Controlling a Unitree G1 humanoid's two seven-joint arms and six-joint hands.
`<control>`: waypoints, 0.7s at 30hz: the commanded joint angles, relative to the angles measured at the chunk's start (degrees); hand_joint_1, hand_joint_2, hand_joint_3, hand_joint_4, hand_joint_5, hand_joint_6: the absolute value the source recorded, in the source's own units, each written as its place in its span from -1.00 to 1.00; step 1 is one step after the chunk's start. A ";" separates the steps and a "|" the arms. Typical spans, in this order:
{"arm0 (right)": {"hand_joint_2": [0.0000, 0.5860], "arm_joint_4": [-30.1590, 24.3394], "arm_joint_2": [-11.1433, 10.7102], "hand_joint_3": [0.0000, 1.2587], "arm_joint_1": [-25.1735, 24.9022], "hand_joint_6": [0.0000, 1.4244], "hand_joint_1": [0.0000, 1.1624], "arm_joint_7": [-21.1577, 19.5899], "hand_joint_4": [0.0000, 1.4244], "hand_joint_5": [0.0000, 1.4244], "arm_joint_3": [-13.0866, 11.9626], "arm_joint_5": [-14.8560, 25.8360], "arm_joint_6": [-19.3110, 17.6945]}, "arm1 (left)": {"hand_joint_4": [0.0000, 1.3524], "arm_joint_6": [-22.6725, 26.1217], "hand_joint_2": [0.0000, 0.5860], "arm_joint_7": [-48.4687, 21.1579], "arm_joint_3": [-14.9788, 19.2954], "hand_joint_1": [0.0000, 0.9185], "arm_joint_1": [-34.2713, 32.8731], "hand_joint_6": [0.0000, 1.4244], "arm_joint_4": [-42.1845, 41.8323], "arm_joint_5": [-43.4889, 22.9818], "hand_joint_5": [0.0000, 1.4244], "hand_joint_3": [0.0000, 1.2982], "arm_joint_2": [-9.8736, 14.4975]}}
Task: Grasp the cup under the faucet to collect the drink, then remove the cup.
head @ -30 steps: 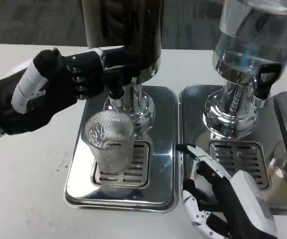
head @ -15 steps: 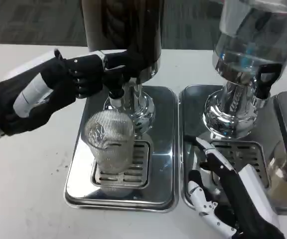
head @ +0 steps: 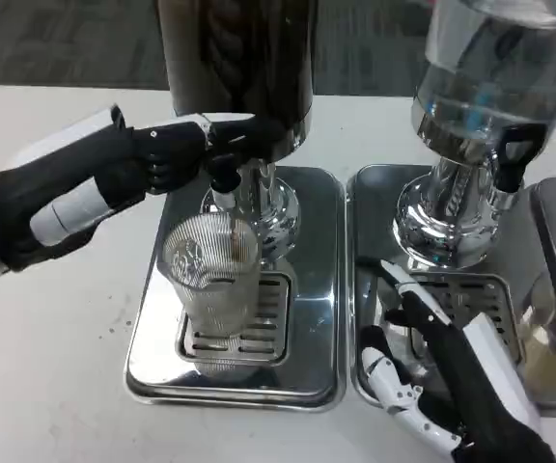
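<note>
Desk [head: 56, 357] white under everything I see. On my left, the left hand [head: 152, 159] reaches in from the side, its dark fingers [head: 183, 145] pressed against the black faucet [head: 223, 159] lever of the dark drink dispenser [head: 239, 68]. Just below that faucet stands the ribbed clear cup [head: 212, 275], upright on the slotted grate of the left steel drip tray [head: 239, 381]; I see a thin stream falling into it. Further right, the clear dispenser [head: 490, 77] sits on its own tray [head: 384, 193]. My right hand [head: 442, 386] rests low over that tray's front, fingers spread apart, holding nothing, well apart from the cup.
</note>
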 commanded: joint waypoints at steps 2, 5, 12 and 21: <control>0.68 0.79 0.04 -0.78 -0.49 -0.68 -0.23 0.21 -0.89 -0.90 -0.25 0.54 -1.25 | -0.89 -1.86 -0.78 -0.75 -1.39 -1.00 1.11 -0.90 -1.73 1.18 -0.86 -0.70 0.80; 0.61 0.99 0.14 -0.78 -0.79 -0.69 -0.23 0.40 -0.89 -0.90 -0.16 0.71 -1.10 | -0.89 -3.13 -0.78 -0.63 -1.59 -1.00 1.22 -0.90 -2.13 1.66 -0.86 -0.70 1.08; 0.55 1.44 0.16 -0.79 -1.46 -0.70 -0.22 0.96 -0.90 -0.91 -0.13 1.37 -1.23 | -0.88 -6.98 -0.78 0.02 -1.97 -1.00 1.17 -0.90 -1.68 3.13 -0.86 -0.70 1.73; -0.01 3.14 -0.35 -0.91 -6.44 -0.76 -0.11 8.16 -0.91 -0.91 0.97 5.58 -0.09 | -0.87 -7.28 -0.78 1.38 -2.49 -1.00 1.56 -0.90 -1.47 2.50 -0.86 -0.70 1.99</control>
